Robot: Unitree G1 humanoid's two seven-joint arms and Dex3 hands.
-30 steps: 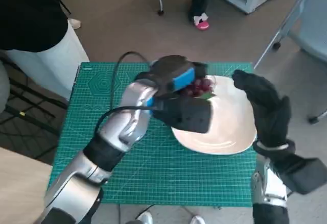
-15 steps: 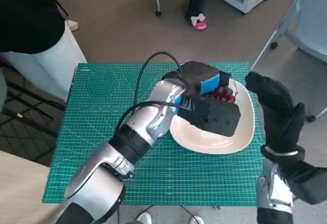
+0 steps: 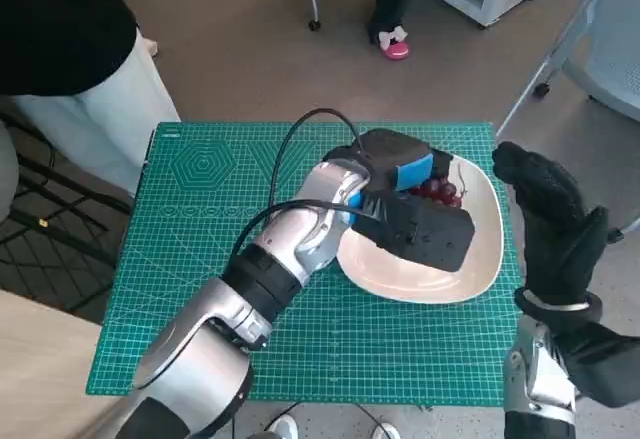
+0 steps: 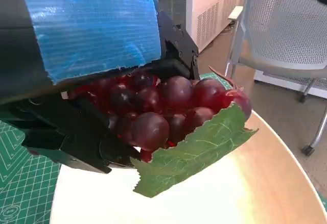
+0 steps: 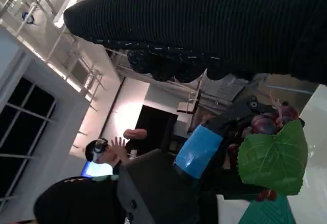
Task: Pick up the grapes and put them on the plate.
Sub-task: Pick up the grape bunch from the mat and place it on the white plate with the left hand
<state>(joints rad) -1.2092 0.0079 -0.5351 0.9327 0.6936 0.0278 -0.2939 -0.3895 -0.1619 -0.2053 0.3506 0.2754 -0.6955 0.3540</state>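
The grapes (image 4: 163, 109) were gripped in the left hand (image 3: 405, 199) over the plate (image 3: 470, 269), their green leaf (image 4: 196, 150) hanging below the fingers. The gloved right hand (image 3: 550, 219) was held spread and empty just beside the plate's rim, past the edge of the green cutting mat (image 3: 200, 219). A person (image 5: 102, 152) was seen beyond the left hand, and a chair (image 4: 286, 25) stood past the plate.

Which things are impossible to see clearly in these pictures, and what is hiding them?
- Whether the grapes touch the plate: head view, the left hand covers them; left wrist view, the leaf hides their underside.
- Middle of the plate: head view, under the left hand.
- Right hand fingers: right wrist view, the glove is only a dark band.
- Green mat near edge: head view, behind the left forearm.
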